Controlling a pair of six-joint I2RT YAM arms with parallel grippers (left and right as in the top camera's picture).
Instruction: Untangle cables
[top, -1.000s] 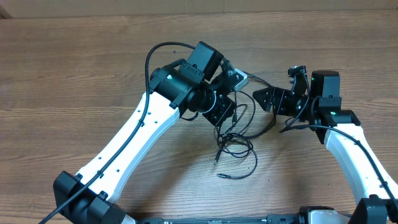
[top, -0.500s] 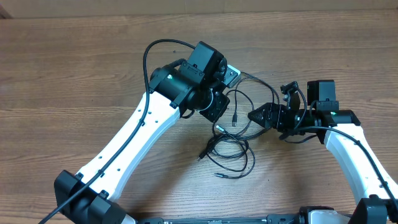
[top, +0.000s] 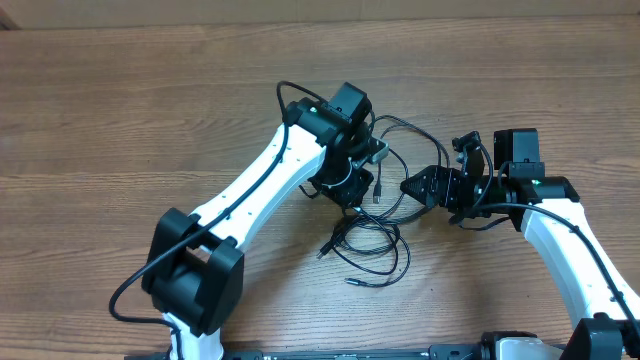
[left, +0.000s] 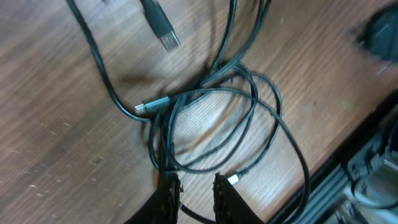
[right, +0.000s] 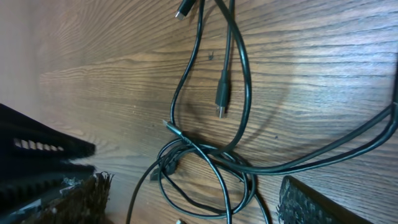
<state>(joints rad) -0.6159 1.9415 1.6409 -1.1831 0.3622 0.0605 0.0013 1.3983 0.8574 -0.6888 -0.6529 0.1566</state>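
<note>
Presently we note the cables (top: 372, 243) as one tangled heap of thin black loops on the wooden table (top: 120, 110), between the two arms, with a loose plug (left: 163, 32) lying beside the loops. The left gripper (left: 198, 190) hangs just over the heap with its fingers close together and a strand at one tip; we cannot tell whether it pinches it. The right gripper (right: 194, 185) is released, spread wide above the loops.
</note>
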